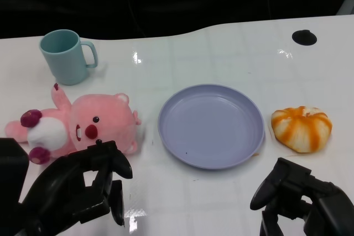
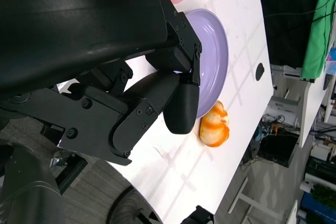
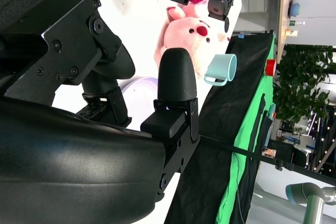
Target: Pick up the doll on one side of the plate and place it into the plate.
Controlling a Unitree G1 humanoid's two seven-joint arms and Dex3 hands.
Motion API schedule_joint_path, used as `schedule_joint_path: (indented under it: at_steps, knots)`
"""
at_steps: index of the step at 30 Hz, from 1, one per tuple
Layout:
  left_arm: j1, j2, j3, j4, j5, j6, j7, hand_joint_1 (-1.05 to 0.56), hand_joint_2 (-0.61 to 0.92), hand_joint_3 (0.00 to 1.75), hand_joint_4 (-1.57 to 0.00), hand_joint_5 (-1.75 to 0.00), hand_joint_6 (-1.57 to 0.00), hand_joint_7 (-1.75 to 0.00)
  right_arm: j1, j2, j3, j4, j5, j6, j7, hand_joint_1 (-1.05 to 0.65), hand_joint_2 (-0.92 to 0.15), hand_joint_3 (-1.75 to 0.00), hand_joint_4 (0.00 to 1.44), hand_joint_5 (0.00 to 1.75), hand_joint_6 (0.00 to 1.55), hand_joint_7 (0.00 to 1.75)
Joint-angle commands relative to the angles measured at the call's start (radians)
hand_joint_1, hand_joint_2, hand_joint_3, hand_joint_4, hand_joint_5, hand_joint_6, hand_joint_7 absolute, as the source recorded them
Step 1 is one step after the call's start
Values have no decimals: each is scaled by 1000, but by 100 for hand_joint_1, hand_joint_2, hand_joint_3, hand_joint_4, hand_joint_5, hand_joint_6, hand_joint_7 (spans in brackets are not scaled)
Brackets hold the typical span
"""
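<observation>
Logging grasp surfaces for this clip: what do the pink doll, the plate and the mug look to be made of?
Pink doll: soft plush fabric, going by its fuzzy matte nap and stuffed shape.
Plate: probably hard plastic, smooth lavender with a faint sheen.
Mug: likely plastic too, an even teal satin surface; glazed ceramic cannot be ruled out.

Pink doll (image 1: pixel 91 125) — soft, fuzzy plush. Lavender plate (image 1: pixel 211 125) and teal mug (image 1: pixel 65 56) look like smooth matt plastic; the white table (image 1: pixel 232 53) is glossy — light glints off it.
</observation>
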Motion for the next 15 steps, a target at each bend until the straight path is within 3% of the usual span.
schedule_joint_path:
  at_steps: [1, 15]
  knots:
    - [-6, 15, 1, 3, 15, -15, -7, -7, 43, 143, -91, -175, -74, -173, 1, -1, -1, -6, 1, 9, -4, 8, -43, -136, 72, 175, 63, 153]
    - [-6, 14, 1, 2, 21, -12, -4, -7, 43, 143, -91, -175, -73, -174, 0, 1, 0, -4, 2, 8, -5, 9, -42, -136, 72, 175, 63, 153]
